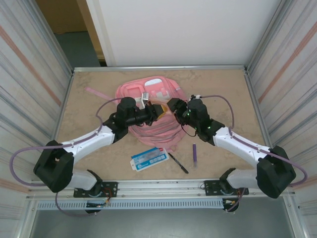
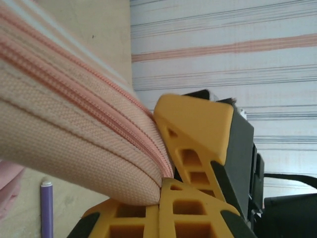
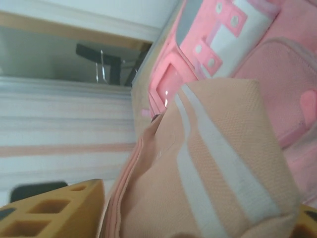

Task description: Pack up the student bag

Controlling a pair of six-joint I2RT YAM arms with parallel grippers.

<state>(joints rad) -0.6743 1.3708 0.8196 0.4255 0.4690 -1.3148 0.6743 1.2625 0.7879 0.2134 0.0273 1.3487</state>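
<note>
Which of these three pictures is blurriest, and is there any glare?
Right wrist is blurriest: the pouch and the bag sit too near the lens, and a small glint shows on the bag's shiny panel. Left wrist: the pouch weave is crisp. Top external: evenly lit and sharp, no glare.

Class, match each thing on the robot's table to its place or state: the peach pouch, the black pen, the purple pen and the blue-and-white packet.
Things:
1. peach zippered pouch
2. black pen
3. purple pen
4. blue-and-white packet

Places or states:
A. furthest right of the loose items
B. clamped in the left claw
C. flat on the table, left of both pens
D. slanted, between the packet and the other pen

Pairs: 1-B, 2-D, 3-A, 4-C
</note>
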